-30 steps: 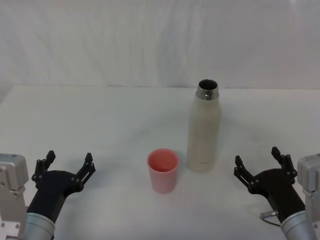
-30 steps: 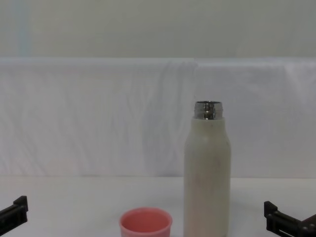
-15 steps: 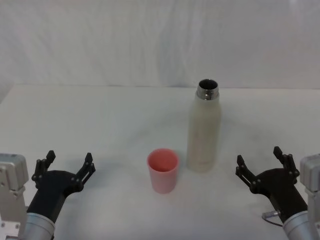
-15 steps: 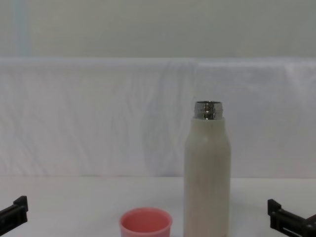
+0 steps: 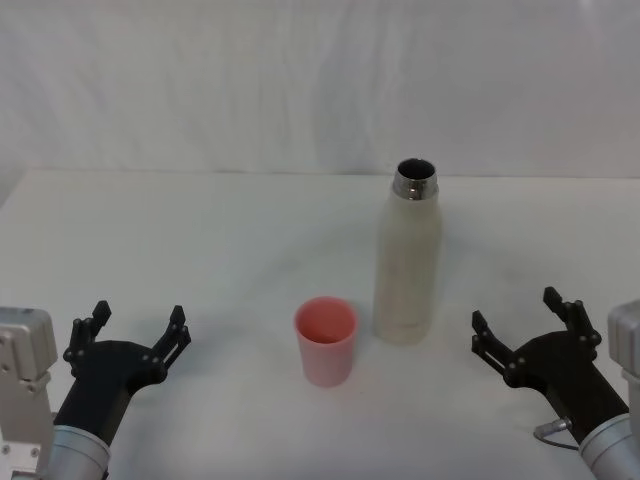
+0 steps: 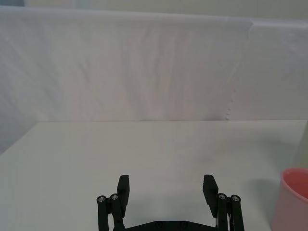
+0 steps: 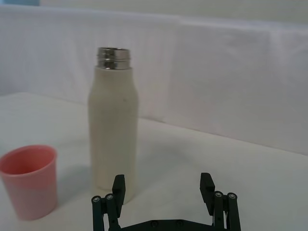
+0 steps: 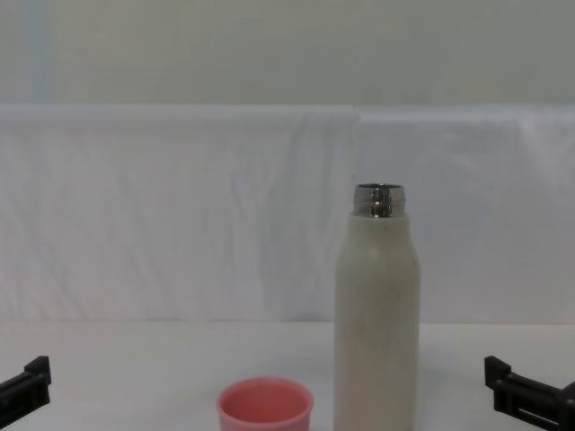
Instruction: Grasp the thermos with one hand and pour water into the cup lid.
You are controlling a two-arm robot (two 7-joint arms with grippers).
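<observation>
- The right gripper hovers above the near right of the table, its 2 black jaws spread wide and holding nothing, pointed forward and slightly inward toward the thermos, which stands well apart from it.
- The left gripper sits at the near left, mirrored, jaws equally wide and empty, on a black body with a silver-grey wrist behind.
- The thermos is upright near the table's middle: a tall, matte cream-white cylinder with rounded shoulders and a shiny threaded steel neck, mouth open.
- The cup is just beside the thermos, on its left and a little nearer the robot; the 2 look apart, though the gap is narrow.
- The cup is short, round, salmon-pink smooth plastic, slightly tapered, open end up; its inside looks empty, but that is hard to judge.
- The table is plain matt white, with white cloth behind.
</observation>
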